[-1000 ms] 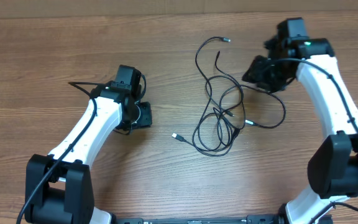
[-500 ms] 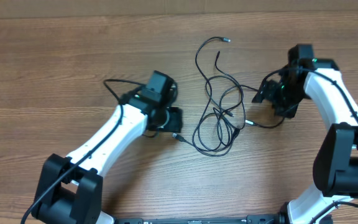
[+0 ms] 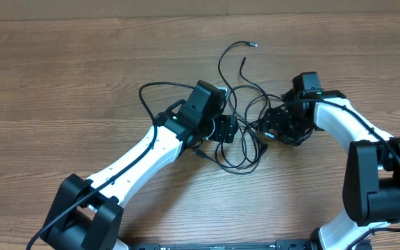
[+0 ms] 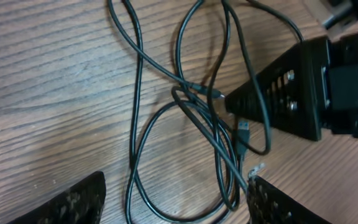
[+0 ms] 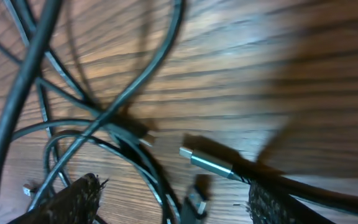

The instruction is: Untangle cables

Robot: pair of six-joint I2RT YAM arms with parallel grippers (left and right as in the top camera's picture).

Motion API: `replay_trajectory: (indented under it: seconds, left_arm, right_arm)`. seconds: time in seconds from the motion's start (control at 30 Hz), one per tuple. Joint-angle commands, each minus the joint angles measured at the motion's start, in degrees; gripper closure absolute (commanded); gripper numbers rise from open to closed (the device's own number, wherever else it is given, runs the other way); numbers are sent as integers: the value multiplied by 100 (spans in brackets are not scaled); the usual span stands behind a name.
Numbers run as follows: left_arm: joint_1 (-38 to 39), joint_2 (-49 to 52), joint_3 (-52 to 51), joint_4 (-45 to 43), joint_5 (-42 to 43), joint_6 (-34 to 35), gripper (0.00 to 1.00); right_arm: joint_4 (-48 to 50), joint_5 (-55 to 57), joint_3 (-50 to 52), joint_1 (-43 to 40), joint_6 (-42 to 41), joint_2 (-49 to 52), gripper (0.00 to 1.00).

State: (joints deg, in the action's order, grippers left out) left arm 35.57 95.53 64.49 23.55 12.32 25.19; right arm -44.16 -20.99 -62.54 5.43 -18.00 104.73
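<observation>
The cables [image 3: 240, 171] are thin black cords with silvery plug tips, lying in tangled loops at the table's middle. One tip [image 3: 253, 44] lies at the far end. My left gripper [image 3: 231, 130] is open at the left side of the tangle. In the left wrist view its fingers [image 4: 173, 205] straddle several cable loops [image 4: 135, 124] without closing on them. My right gripper [image 3: 264, 128] is open at the right side of the tangle and also shows in the left wrist view [image 4: 291, 93]. Its fingers [image 5: 173, 205] straddle cords and a silvery plug [image 5: 207, 163].
The wooden table [image 3: 61, 83] extends to both sides. The left arm's own thicker black wire [image 3: 148, 94] arcs just left of its wrist. The two grippers face each other only a few centimetres apart over the tangle.
Both arms have moved inward onto the cables: the left arm swept right from the table's left, the right arm came forward and left from the back right. The cables have barely shifted.
</observation>
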Motion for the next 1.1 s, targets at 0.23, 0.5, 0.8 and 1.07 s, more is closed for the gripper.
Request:
replay_trajectory:
  seconds: [0.23, 0.5, 0.8, 1.07]
  left_arm:
    - [59, 374, 2, -452, -345, 837, 30]
    - [133, 857, 2, -1069, 271, 1257, 40]
    - [162, 935, 2, -1480, 321, 1261, 59]
    - [282, 988, 0, -1150, 114, 1268, 59]
  right_arm:
    - [109, 188, 256, 127, -42, 164, 25]
    - [149, 186, 256, 127, -42, 164, 24]
    - [208, 188, 256, 127, -39, 164, 23]
    - [188, 186, 256, 127, -39, 164, 23]
